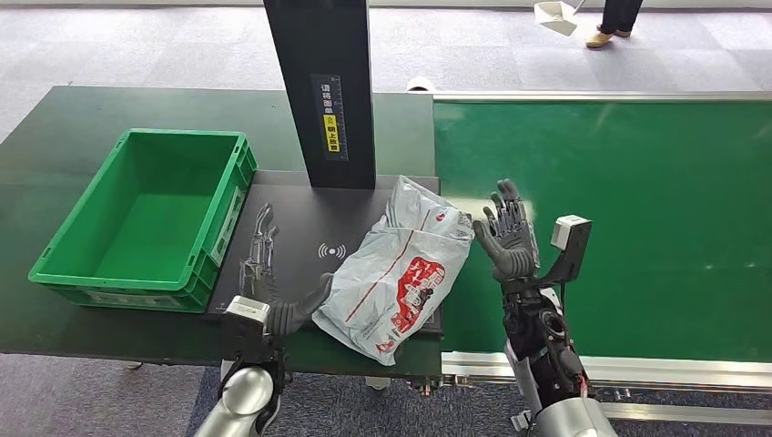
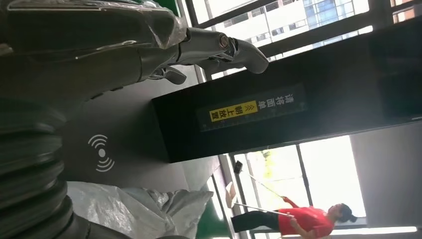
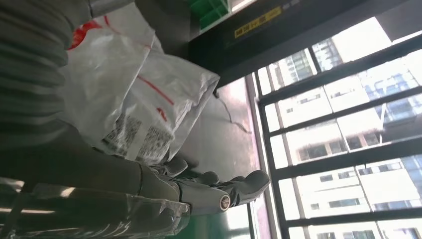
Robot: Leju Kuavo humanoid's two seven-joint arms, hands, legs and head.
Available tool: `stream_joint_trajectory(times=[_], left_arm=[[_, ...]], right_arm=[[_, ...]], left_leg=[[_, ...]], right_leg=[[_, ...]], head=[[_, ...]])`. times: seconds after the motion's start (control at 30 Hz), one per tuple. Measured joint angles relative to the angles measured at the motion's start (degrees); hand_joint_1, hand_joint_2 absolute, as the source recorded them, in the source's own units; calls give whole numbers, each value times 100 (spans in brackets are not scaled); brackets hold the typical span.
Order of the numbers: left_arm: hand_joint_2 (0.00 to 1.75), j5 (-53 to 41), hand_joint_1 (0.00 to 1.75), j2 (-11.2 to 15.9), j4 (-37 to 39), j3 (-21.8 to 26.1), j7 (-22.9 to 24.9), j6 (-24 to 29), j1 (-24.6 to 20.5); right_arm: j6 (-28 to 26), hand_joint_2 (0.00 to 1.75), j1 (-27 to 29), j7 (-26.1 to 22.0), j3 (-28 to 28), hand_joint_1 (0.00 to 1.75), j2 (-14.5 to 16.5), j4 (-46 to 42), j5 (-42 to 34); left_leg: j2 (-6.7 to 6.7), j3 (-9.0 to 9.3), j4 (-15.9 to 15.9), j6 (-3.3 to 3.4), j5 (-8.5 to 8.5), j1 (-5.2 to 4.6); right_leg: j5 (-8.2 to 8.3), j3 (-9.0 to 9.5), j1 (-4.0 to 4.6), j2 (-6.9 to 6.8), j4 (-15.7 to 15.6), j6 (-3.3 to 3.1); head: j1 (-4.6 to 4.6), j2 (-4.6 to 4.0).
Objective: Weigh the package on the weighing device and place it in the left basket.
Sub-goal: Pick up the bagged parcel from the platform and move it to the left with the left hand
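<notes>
Weighing under way: crinkled white plastic package [image 1: 396, 273] lies on the flat black scale plate [image 1: 291, 241], between your spread, empty left robot hand [image 1: 291, 314] and right robot hand [image 1: 505, 238]. Next, grasp it for the green plastic basket [image 1: 223, 241].

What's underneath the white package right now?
The white package lies on the black weighing plate, its right edge hanging over toward the green conveyor. The plate surface beneath it is covered, so anything there cannot be seen.

Green conveyor belt [image 1: 619, 228], dark table [image 1: 55, 155] — person in red [image 2: 303, 220] sweeping
</notes>
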Motion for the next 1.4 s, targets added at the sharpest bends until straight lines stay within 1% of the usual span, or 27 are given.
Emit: stream_joint_trajectory(times=[0.1,0.2,0.27,0.37,0.43,0.47,0.57,0.63,0.77,0.83,0.93,1.0,1.03,1.07,1.13,1.17,1.2,1.4], left_arm=[[175,-678,0,-42,278,-40,149,355,-137],[175,-1056,0,-108,508,-52,290,466,-297],[175,-1267,0,-149,621,-68,362,518,-406],[175,-1933,0,-184,800,-149,502,845,-569],[175,-2499,0,-196,1017,-239,728,997,-726],[175,-2801,0,-200,1167,-299,911,960,-830],[175,-3744,0,-203,1695,-532,1594,465,-1145],[175,-4228,0,-208,2017,-720,1880,9,-1309],[175,-4639,0,-229,2455,-1013,2151,-1148,-1530],[175,-4723,0,-241,2599,-1099,2211,-1603,-1583],[175,-4810,0,-265,2794,-1188,2363,-2052,-1657],[175,-4889,0,-298,2951,-1213,2649,-2306,-1742],[175,-4939,11,-321,3036,-1218,2834,-2413,-1795],[175,-4989,50,-346,3126,-1223,3015,-2492,-1854],[175,-5062,137,-397,3313,-1233,3271,-2572,-1965],[175,-5091,170,-420,3408,-1236,3336,-2567,-2008],[175,-5121,175,-440,3493,-1237,3370,-2536,-2035],[175,-5211,175,-477,3748,-1202,3248,-2190,-2064]], right_arm=[[-478,175,468,-82,90,0,-112,-538,277],[-904,175,869,-192,190,0,-192,-1097,697],[-1024,175,1062,-199,225,0,-216,-1418,826],[-945,175,1247,-191,239,0,-226,-1688,731],[-837,175,1323,-191,239,0,-220,-1761,589],[-802,175,1350,-197,239,0,-215,-1774,539],[-771,175,1389,-244,239,0,-189,-1778,518],[-816,175,1394,-301,238,0,-173,-1774,625],[-1058,175,1401,-378,230,0,-150,-1771,1034],[-1138,175,1428,-405,210,0,-139,-1771,1196],[-1184,175,1535,-434,149,0,-109,-1773,1368],[-1271,175,1630,-452,89,0,-78,-1780,1525],[-1347,175,1675,-461,64,0,-60,-1792,1619],[-1433,175,1713,-468,39,0,-42,-1809,1711],[-1552,175,1771,-456,-7,0,-2,-1858,1844],[-1585,175,1795,-445,-32,0,20,-1885,1894],[-1608,175,1821,-435,-57,0,39,-1916,1934],[-1616,175,2045,-395,-214,0,144,-2178,2039]], left_leg=[[2,0,0,0,-1,0],[3,-1,-1,0,-1,0],[4,-1,-1,-1,-1,1],[4,0,-1,-1,-1,1],[2,1,-1,0,-1,1],[2,1,-1,0,0,1],[4,2,-1,1,1,0],[6,3,0,1,1,0],[5,2,0,0,0,0],[4,2,-1,0,-1,0],[2,2,-2,-1,-2,1],[-1,6,-3,-1,-3,1],[-2,11,-4,0,-3,1],[-3,19,-5,0,-5,0],[-3,45,-7,1,-16,0],[-2,61,-7,5,-25,0],[-2,75,-8,8,-33,-1],[6,103,-10,14,-34,-1]], right_leg=[[0,-1,0,2,0,0],[0,-3,0,2,0,0],[0,-3,1,3,0,0],[0,-2,1,3,0,0],[0,-1,1,2,0,0],[0,0,1,2,0,0],[2,3,0,3,0,0],[3,2,0,4,0,-1],[3,0,0,4,0,-1],[1,0,0,4,0,-1],[-2,3,1,2,0,-1],[-3,12,1,1,0,0],[-4,20,0,1,0,0],[-6,31,0,1,-1,1],[-12,61,-1,1,-4,5],[-16,78,-1,1,-5,6],[-18,93,-2,2,-7,6],[-9,116,-2,4,-9,5]], head=[[-1,0],[-1,0],[-1,0],[-1,0],[-1,0],[0,0],[-1,0],[-1,0],[-1,1],[-1,1],[-1,0],[-1,0],[-1,0],[-1,0],[0,0],[0,0],[1,0],[0,0]])
